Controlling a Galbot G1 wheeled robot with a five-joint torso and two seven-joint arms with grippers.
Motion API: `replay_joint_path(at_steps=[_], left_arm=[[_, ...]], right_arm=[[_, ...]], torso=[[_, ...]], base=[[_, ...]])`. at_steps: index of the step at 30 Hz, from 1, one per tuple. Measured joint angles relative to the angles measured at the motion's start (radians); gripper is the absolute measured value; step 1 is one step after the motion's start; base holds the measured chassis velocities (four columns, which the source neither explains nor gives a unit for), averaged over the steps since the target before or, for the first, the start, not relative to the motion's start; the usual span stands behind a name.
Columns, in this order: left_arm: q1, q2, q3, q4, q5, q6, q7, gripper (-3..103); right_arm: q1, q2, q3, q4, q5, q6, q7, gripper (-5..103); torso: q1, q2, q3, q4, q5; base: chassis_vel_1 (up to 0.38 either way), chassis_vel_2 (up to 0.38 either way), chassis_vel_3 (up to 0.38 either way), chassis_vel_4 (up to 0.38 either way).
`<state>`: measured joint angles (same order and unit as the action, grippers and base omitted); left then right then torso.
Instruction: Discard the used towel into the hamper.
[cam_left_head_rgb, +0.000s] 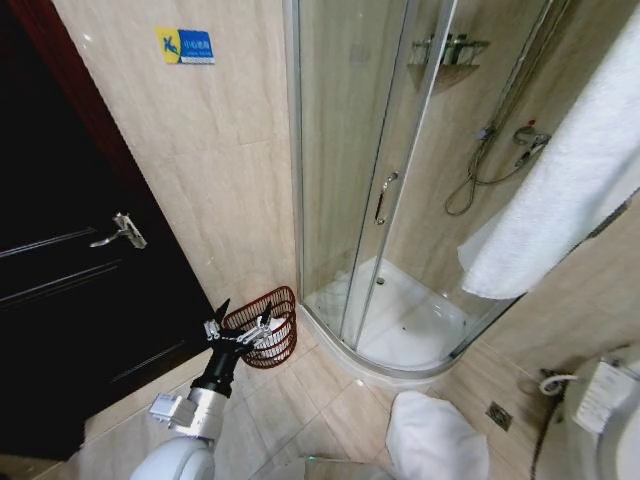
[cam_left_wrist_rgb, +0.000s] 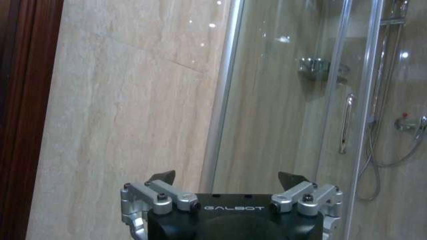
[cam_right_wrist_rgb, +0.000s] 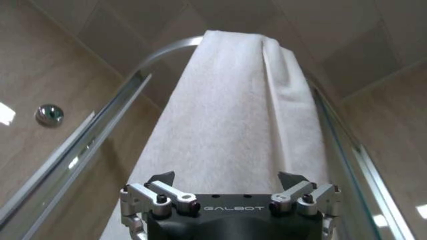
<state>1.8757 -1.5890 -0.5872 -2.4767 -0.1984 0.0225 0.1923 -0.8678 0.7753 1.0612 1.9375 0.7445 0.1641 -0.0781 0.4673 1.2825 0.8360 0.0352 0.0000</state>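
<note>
Beside the hamper (cam_left_head_rgb: 265, 325), upright, left pincer (cam_left_head_rgb: 243, 333) gapes.

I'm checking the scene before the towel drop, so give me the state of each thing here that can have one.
hamper: upright on the floor by the shower, something white inside.
left gripper: open, over the hamper.
right gripper: open, facing the hanging towel.
towel: draped over the shower enclosure's top rail.
shower door: open.
dark door: shut.
white cloth: crumpled on the floor.
</note>
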Motion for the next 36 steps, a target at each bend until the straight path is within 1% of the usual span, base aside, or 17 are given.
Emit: replay_joint_path(at_steps=[2,5,9,12,13,15,16,18,19,22,25,27,28,30,33,34,36], left_arm=[[0.0,0.0,0.0,0.0,0.0,0.0,0.0,100],[0.0,0.0,0.0,0.0,0.0,0.0,0.0,100],[0.0,0.0,0.0,0.0,0.0,0.0,0.0,100],[0.0,0.0,0.0,0.0,0.0,0.0,0.0,100],[0.0,0.0,0.0,0.0,0.0,0.0,0.0,100],[0.0,0.0,0.0,0.0,0.0,0.0,0.0,100],[0.0,0.0,0.0,0.0,0.0,0.0,0.0,100],[0.0,0.0,0.0,0.0,0.0,0.0,0.0,100],[0.0,0.0,0.0,0.0,0.0,0.0,0.0,100],[0.0,0.0,0.0,0.0,0.0,0.0,0.0,100],[0.0,0.0,0.0,0.0,0.0,0.0,0.0,100],[0.0,0.0,0.0,0.0,0.0,0.0,0.0,100],[0.0,0.0,0.0,0.0,0.0,0.0,0.0,100],[0.0,0.0,0.0,0.0,0.0,0.0,0.0,100],[0.0,0.0,0.0,0.0,0.0,0.0,0.0,100],[0.0,0.0,0.0,0.0,0.0,0.0,0.0,100],[0.0,0.0,0.0,0.0,0.0,0.0,0.0,100]], right_arm=[[0.032,-0.01,-0.018,-0.011,-0.001,-0.011,0.001,100],[0.109,-0.034,-0.076,-0.028,-0.003,-0.064,-0.021,100],[0.128,-0.041,-0.116,-0.026,-0.012,-0.085,-0.026,100],[0.166,-0.054,-0.17,-0.062,-0.077,-0.109,-0.01,100],[0.166,-0.054,-0.17,-0.062,-0.077,-0.109,-0.01,100],[0.213,-0.06,-0.185,-0.113,-0.193,-0.123,0.037,100],[0.213,-0.06,-0.185,-0.113,-0.193,-0.123,0.037,100],[0.245,-0.067,-0.173,-0.144,-0.296,-0.148,0.079,100],[0.253,-0.071,-0.165,-0.156,-0.324,-0.159,0.093,100],[0.262,-0.083,-0.154,-0.181,-0.342,-0.174,0.111,100],[0.268,-0.09,-0.15,-0.204,-0.318,-0.188,0.117,100],[0.276,-0.094,-0.154,-0.209,-0.238,-0.221,0.121,100],[0.282,-0.096,-0.159,-0.209,-0.187,-0.237,0.118,102],[0.286,-0.098,-0.163,-0.21,-0.157,-0.243,0.111,102],[0.296,-0.109,-0.173,-0.207,-0.075,-0.253,0.081,91],[0.296,-0.109,-0.173,-0.207,-0.075,-0.253,0.081,91],[0.301,-0.119,-0.174,-0.202,-0.028,-0.261,0.065,84]], torso=[[0.0,0.0,0.0,-0.0001,-0.0001],[0.0,0.0,0.0,-0.0005,0.0],[0.0,0.0,0.0,-0.0004,0.0003],[0.0,0.0,0.0,-0.0003,0.0],[0.0,0.0,0.0,-0.0003,0.0],[0.0,0.0,0.0,-0.0001,0.0005],[0.0,0.0,0.0,-0.0001,0.0005],[0.0,0.0,0.0,-0.0002,0.0],[0.0,0.0,0.0,-0.0003,0.0],[0.0,0.0,0.0,-0.0006,0.0],[0.0,0.0,0.0,-0.0006,0.0001],[0.0,0.0,0.0,-0.0005,0.0001],[0.0,0.0,0.0,-0.0003,0.0002],[0.0,0.0,0.0,-0.0002,0.0002],[0.0,0.0,0.0,-0.0002,0.0001],[0.0,0.0,0.0,-0.0002,0.0001],[0.0,0.0,0.0,-0.0002,0.0]], base=[[0.0,0.0,0.0,0.0],[0.0,0.0,0.0,0.0],[0.0,0.0,0.0,0.0],[0.0,0.0,0.0,0.0],[0.0,0.0,0.0,0.0],[0.0,0.0,0.0,0.0],[0.0,0.0,0.0,0.0],[0.0,0.0,0.0,0.0],[0.0,0.0,0.0,0.0],[0.0,0.0,0.0,0.0],[0.0,0.0,0.0,0.0],[0.0,0.0,0.0,0.0],[0.0,0.0,0.0,0.0],[0.0,0.0,0.0,0.0],[0.0,0.0,0.0,0.0],[0.0,0.0,0.0,0.0],[0.0,0.0,0.0,0.0]])
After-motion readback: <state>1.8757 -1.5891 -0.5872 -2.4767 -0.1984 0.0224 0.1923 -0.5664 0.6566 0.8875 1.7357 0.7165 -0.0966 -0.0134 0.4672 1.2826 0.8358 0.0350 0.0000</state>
